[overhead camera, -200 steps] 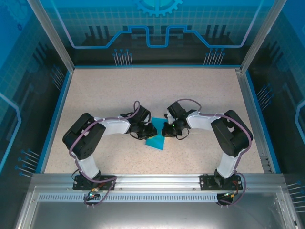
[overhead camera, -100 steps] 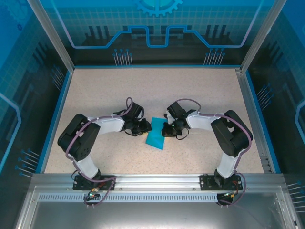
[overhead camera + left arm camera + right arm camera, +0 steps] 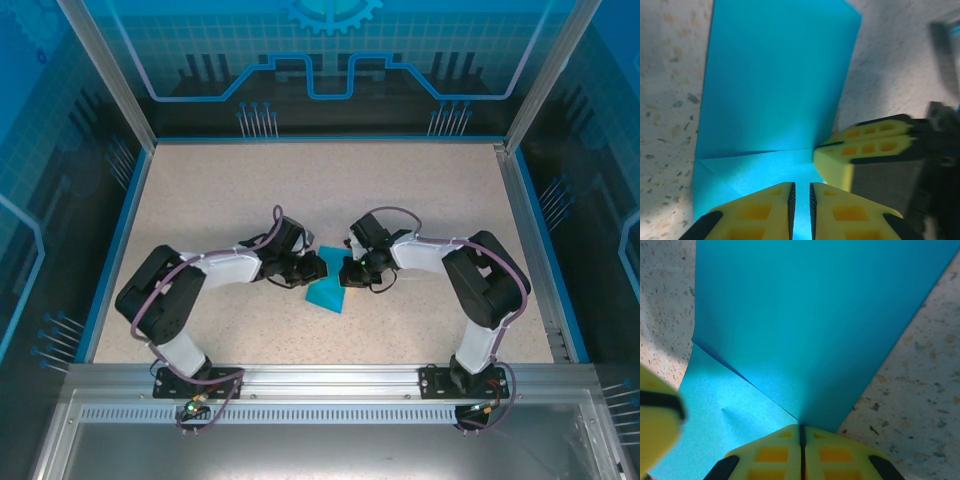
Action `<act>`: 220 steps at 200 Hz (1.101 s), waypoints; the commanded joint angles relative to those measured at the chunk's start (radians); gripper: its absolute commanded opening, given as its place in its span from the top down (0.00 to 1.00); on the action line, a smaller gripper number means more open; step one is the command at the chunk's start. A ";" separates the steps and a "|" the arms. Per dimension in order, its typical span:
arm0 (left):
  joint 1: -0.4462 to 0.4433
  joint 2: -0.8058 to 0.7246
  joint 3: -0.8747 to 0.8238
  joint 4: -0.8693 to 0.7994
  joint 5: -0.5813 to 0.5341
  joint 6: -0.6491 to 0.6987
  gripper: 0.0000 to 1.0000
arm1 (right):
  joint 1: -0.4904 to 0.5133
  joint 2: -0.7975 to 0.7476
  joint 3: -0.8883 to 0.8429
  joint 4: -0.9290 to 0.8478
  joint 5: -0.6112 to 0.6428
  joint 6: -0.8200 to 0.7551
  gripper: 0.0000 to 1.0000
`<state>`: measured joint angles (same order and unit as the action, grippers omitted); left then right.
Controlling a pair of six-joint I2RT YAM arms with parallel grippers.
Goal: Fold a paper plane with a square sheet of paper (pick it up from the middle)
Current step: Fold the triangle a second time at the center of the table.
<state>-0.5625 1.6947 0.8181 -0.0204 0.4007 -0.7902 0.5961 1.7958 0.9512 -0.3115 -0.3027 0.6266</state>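
The square sheet of paper (image 3: 328,296) lies teal-blue on the table between both arms, part folded: a darker flap (image 3: 775,75) meets a lighter layer along a crease. My left gripper (image 3: 314,269) hovers at the sheet's left side; in the left wrist view its jaws (image 3: 800,200) stand a narrow slit apart over the lighter layer, nothing between them. My right gripper (image 3: 347,274) is shut, its tips (image 3: 801,429) set on the paper (image 3: 815,315) where crease and flap edge meet. Whether paper is pinched there I cannot tell. Both right fingers show in the left wrist view.
Speckled beige tabletop (image 3: 330,190) stretches behind and to both sides of the sheet. Blue-edged walls and metal posts (image 3: 105,75) ring the table. A blurred yellow left finger (image 3: 657,405) sits close to the right gripper.
My left gripper drew back to the left off the sheet, then returned to the right over its left side. The right gripper and the sheet stayed put.
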 commanded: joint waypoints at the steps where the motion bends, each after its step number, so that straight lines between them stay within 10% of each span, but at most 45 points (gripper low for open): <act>1: -0.002 0.047 0.013 0.018 0.047 -0.025 0.84 | 0.005 0.070 -0.032 -0.098 0.134 -0.011 0.92; 140: -0.006 0.112 -0.033 -0.042 -0.021 -0.032 0.87 | 0.094 -0.228 -0.065 0.007 -0.020 0.023 0.90; 220: -0.011 0.123 -0.031 -0.061 -0.035 -0.047 0.87 | 0.229 -0.123 -0.031 -0.074 0.084 0.056 0.90</act>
<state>-0.5621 1.7683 0.8154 -0.0162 0.4118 -0.8143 0.7998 1.6341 0.9024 -0.3309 -0.2611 0.6662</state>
